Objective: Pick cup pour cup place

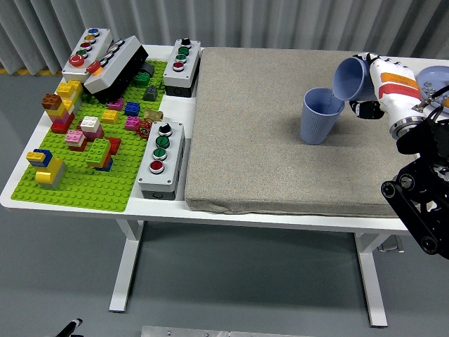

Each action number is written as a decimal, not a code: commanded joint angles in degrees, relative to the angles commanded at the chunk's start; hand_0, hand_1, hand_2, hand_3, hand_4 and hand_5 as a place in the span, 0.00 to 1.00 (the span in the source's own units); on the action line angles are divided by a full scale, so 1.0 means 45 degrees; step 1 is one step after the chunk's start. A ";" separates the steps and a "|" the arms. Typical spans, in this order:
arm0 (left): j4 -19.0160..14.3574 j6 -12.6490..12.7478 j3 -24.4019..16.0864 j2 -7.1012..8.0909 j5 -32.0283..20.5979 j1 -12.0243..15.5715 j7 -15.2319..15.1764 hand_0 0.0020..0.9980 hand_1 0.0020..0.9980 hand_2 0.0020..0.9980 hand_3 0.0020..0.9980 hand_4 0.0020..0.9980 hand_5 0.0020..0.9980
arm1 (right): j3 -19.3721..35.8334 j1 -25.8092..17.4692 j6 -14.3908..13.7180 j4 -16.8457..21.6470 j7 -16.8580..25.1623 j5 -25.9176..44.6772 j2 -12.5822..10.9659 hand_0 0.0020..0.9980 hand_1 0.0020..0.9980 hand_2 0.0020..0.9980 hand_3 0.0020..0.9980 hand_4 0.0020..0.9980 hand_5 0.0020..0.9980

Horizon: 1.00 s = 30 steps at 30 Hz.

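Note:
A blue cup stands upright on the grey mat, right of its middle. My right hand comes in from the right edge and is shut on a second blue cup. That held cup is tilted, with its mouth facing down-left over the rim of the standing cup. The two rims look very close or touching. What is inside either cup cannot be made out. My left arm does not show.
A green brick baseplate with several coloured bricks fills the table's left side. Four grey button boxes stand around it. A blue plate sits at the far right edge behind my arm.

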 joint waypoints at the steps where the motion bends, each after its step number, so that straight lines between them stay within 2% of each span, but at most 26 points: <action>1: 0.0000 0.0001 0.0000 0.0002 -0.0005 -0.0002 0.0001 0.87 0.83 0.90 0.79 0.65 1.00 | -0.0045 0.0026 0.0019 0.0013 -0.0009 -0.0016 -0.0029 0.77 0.62 0.52 0.65 0.69 0.05; 20: 0.0000 0.0003 0.0021 0.0025 -0.0029 0.0033 0.0009 0.87 0.83 0.90 0.79 0.65 1.00 | -0.1001 0.0561 0.0274 0.0065 -0.0205 -0.0064 -0.0523 0.78 0.63 0.52 0.65 0.70 0.04; 30: 0.0000 0.0002 0.0022 0.0027 -0.0027 0.0033 0.0009 0.87 0.83 0.90 0.79 0.65 1.00 | -0.1040 0.0583 0.0277 0.0060 -0.0205 -0.0047 -0.0544 0.78 0.63 0.52 0.65 0.70 0.04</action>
